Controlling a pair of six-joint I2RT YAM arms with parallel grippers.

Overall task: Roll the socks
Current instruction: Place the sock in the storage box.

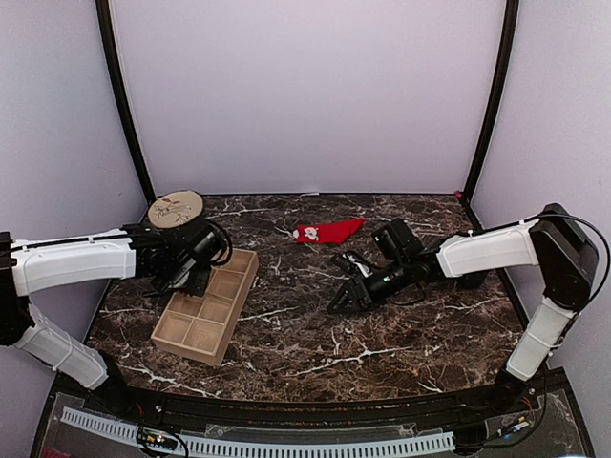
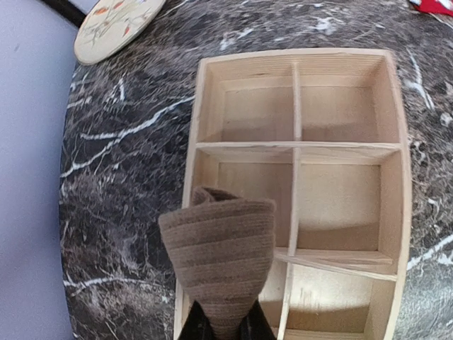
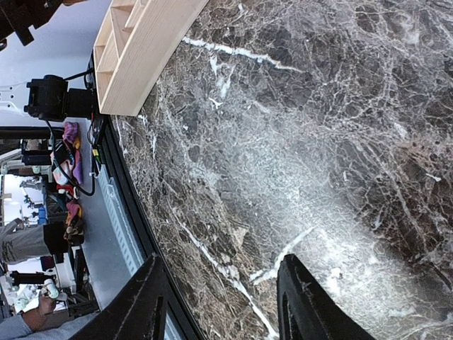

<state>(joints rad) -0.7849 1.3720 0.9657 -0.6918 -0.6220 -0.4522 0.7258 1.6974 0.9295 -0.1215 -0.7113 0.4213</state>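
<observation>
Fabric was seen pinched at the far left of the scene: the left gripper [image 2: 225, 327] was clamped tightly on the tan-brown sock [image 2: 219, 255], which was bunched into a rough roll that widened away from the fingertips. In the left wrist view the roll was held above the wooden tray [image 2: 301, 55], over its left column of compartments and about midway along the tray's length. Which cell lay directly beneath could not be told. A round patterned disc [image 1: 175, 208] was lying on the table [image 1: 286, 353] near the tray's far end, apart from it.

Further right, the red sock [image 1: 329, 231] was spread flat and unrolled toward the back of the table. Its long axis ran roughly left to right, with the right end tipped slightly toward the rear wall. A small white patch was visible near its left end.

On the near side of it, the right gripper [image 1: 344, 298] was held with its jaws parted and nothing between them; only bare marble was shown past its fingers in the right wrist view. The red sock was placed behind those fingertips, toward the back wall, while the fingers were aimed toward the near left. The right arm was judged the nearer one, and the sock would be met crosswise.
</observation>
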